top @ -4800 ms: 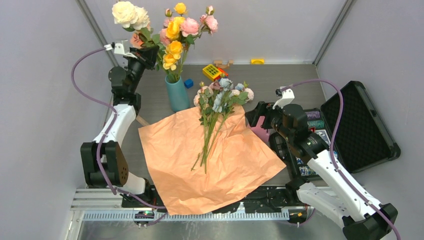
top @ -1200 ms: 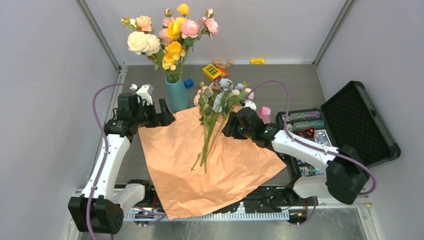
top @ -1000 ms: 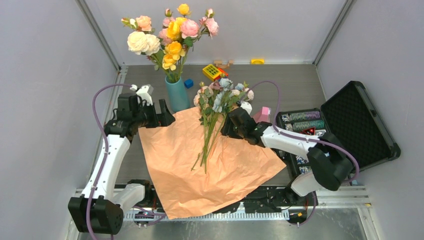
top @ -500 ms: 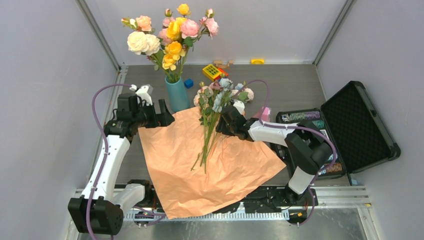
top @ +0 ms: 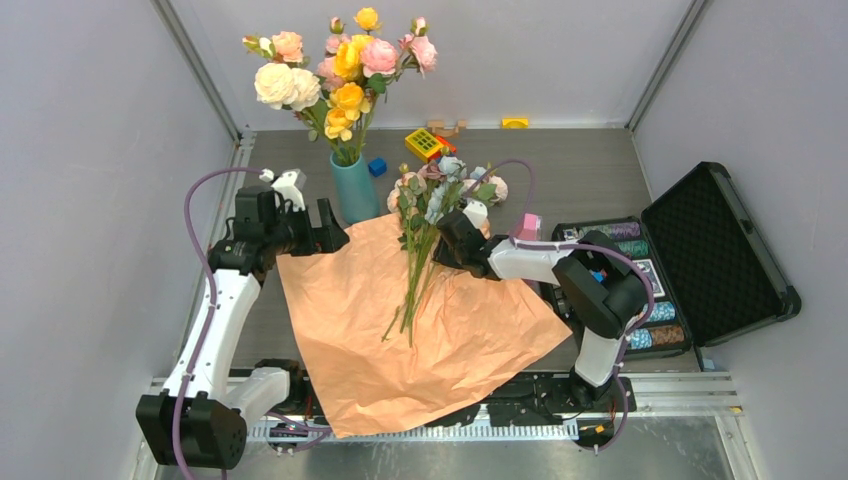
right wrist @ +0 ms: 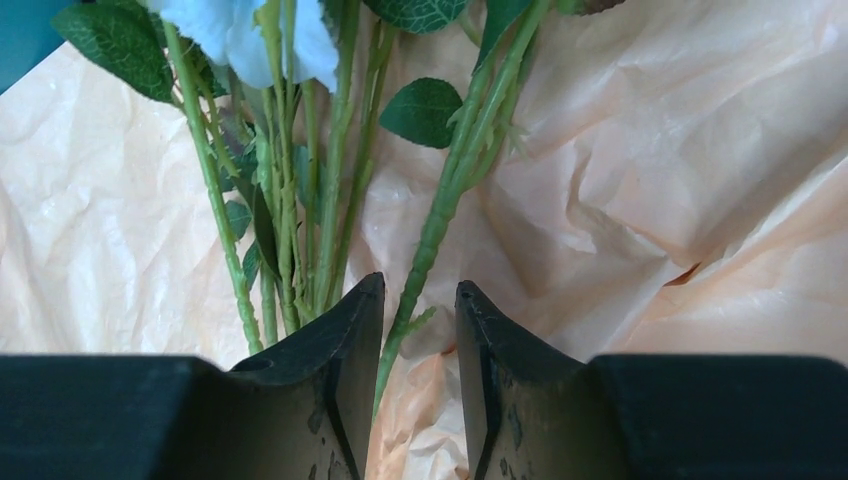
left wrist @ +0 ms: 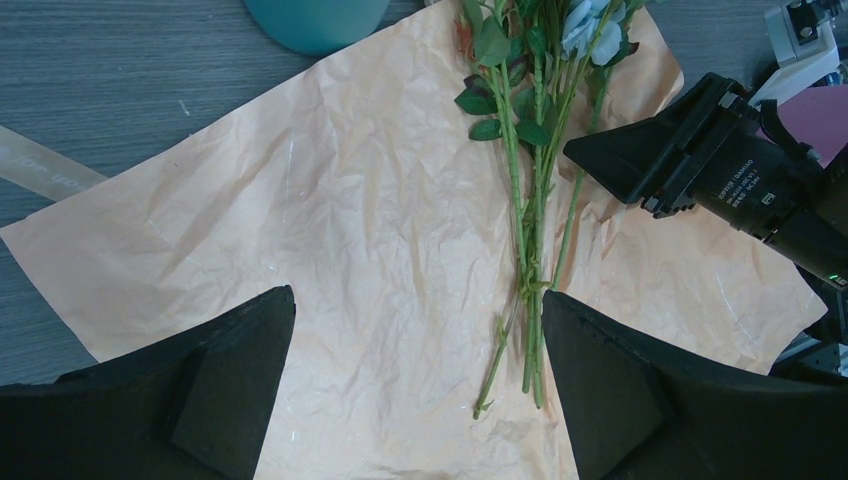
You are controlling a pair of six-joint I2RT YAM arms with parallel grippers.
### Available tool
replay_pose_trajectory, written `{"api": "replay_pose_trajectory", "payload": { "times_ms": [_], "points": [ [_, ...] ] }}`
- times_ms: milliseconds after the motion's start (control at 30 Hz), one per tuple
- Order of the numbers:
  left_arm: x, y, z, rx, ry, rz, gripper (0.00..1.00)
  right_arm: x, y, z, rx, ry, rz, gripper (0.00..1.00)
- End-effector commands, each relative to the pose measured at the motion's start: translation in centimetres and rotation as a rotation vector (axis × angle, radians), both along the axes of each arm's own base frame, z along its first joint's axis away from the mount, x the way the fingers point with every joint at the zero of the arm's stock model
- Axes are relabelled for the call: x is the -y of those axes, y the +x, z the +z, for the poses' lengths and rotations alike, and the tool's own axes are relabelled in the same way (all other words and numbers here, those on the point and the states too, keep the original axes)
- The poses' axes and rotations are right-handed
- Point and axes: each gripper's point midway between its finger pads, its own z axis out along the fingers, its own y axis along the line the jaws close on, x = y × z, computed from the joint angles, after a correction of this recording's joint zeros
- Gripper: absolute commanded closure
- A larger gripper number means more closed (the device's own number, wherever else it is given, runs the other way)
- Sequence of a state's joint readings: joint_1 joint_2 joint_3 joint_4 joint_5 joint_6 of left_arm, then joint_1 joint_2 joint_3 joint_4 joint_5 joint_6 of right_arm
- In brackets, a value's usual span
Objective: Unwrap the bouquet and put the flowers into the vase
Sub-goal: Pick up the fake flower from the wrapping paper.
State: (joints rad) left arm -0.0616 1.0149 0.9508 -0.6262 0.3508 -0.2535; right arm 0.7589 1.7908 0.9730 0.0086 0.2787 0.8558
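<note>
Right gripper (right wrist: 420, 292) has slid in under the flowers (top: 430, 205), which lie on paper (right wrist: 620, 150) beside the vase (top: 352, 190). Its jaws are narrowly apart around one stem (right wrist: 446, 205) (not pinched). Left gripper (left wrist: 417, 300) gapes wide.

We build each arm from white link shells joined by black joint housings: see the left arm (top: 215, 320) and the right arm (top: 520, 262). A mauve cable (top: 186, 215) runs outside each arm in an exposed loop. We note a small white bracket (top: 290, 185) mounted near each wrist.

The left end effector (left wrist: 417, 298) carries two matt black fingers (left wrist: 230, 370), broad and wedge-shaped, tapering to blunt tips. The right end effector (right wrist: 420, 290) has the same black fingers (right wrist: 340, 370), with bevelled inner edges. Its black body bears small white lettering (left wrist: 735, 187), which we cannot read.
</note>
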Motion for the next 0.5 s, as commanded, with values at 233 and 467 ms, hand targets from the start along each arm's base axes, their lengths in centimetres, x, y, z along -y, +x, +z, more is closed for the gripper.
{"api": "replay_pose_trajectory", "payload": {
  "times_ms": [233, 467],
  "points": [
    [0.0, 0.1, 0.1, 0.011, 0.011, -0.013, 0.04, -0.1, 3.4, 1.1, 0.105, 0.017, -0.115, 0.64],
    [-0.1, 0.1, 0.0, 0.009, 0.015, -0.008, 0.04, 0.2, 4.1, 1.0, 0.119, 0.016, -0.129, 0.76]
  ]
}}
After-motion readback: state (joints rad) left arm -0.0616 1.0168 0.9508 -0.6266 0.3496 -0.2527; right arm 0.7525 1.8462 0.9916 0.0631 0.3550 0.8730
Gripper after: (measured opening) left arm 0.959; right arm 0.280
